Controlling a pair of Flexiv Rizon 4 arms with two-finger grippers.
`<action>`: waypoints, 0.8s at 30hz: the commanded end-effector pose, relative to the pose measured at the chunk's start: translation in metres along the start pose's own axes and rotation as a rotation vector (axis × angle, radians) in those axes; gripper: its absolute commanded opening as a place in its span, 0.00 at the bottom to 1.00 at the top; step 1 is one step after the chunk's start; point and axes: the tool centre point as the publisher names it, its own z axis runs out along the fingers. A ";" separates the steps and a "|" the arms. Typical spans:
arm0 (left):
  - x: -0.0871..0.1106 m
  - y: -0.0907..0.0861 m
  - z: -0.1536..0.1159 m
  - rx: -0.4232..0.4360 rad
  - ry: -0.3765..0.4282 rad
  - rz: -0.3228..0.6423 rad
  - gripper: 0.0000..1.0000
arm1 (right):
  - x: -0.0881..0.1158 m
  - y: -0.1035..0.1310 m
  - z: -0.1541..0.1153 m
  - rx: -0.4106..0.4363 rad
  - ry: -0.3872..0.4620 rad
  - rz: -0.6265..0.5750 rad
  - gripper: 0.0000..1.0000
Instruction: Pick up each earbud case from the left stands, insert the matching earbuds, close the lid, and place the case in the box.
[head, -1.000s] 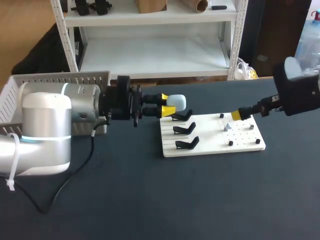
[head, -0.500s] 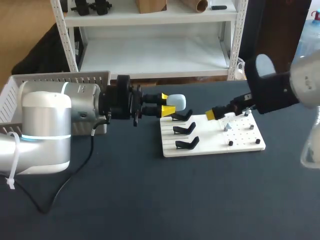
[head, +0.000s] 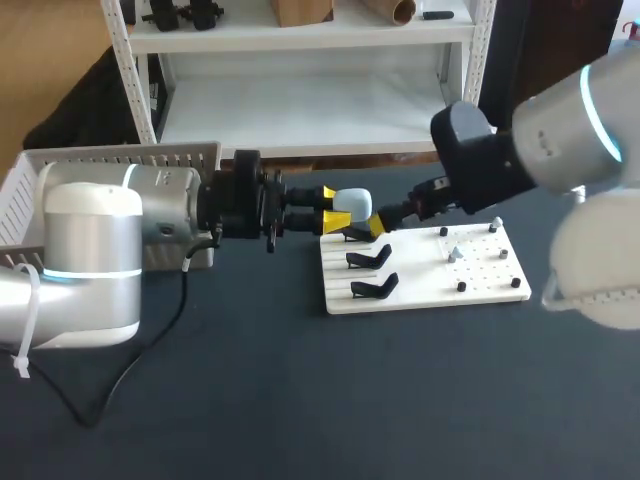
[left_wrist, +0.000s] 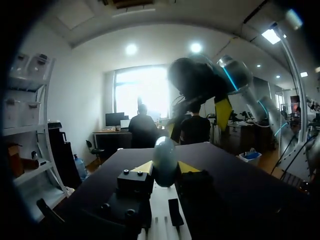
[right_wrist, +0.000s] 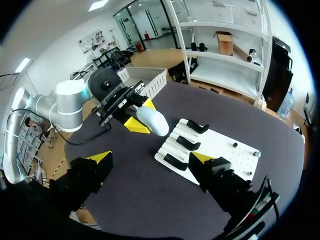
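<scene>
From above, the left gripper (head: 336, 207) reaches in level over the bench (head: 300, 400), and its yellow-tipped fingers are clamped on the earbud case (head: 355, 203). The case is a smooth, pale-blue oval held in the air just over the far-left corner of the white board (head: 480, 275). Three black stands (head: 367, 258) sit in a row along that end of the board, all bare. A few small dark pegs (head: 461, 287) dot the other end. The right gripper (head: 377, 223) hangs low over the stands, just beside the case. A slatted white box (head: 110, 160) stands well off the board's stand end, behind the left arm.

In the left wrist view, the case (left_wrist: 165, 161) stands upright between the two yellow tips, glossy and egg-shaped. Both fingers press its sides. The board runs underneath, and the right arm's fingers hang ahead of the case.

In the right wrist view, the right fingers stand wide apart with nothing between them. They are above the bench just off the board's stand end. The case (right_wrist: 152, 121) shows pale and rounded beside the row of stands.
</scene>
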 end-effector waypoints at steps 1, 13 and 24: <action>0.001 0.002 0.000 0.003 -0.003 0.000 0.00 | -0.009 0.001 0.013 0.012 0.016 0.004 1.00; 0.001 0.002 0.000 0.003 -0.003 0.000 0.00 | -0.017 -0.006 0.029 0.037 0.036 0.026 1.00; 0.001 0.002 0.000 0.003 -0.003 0.000 0.00 | -0.021 -0.016 0.036 0.063 0.033 0.047 1.00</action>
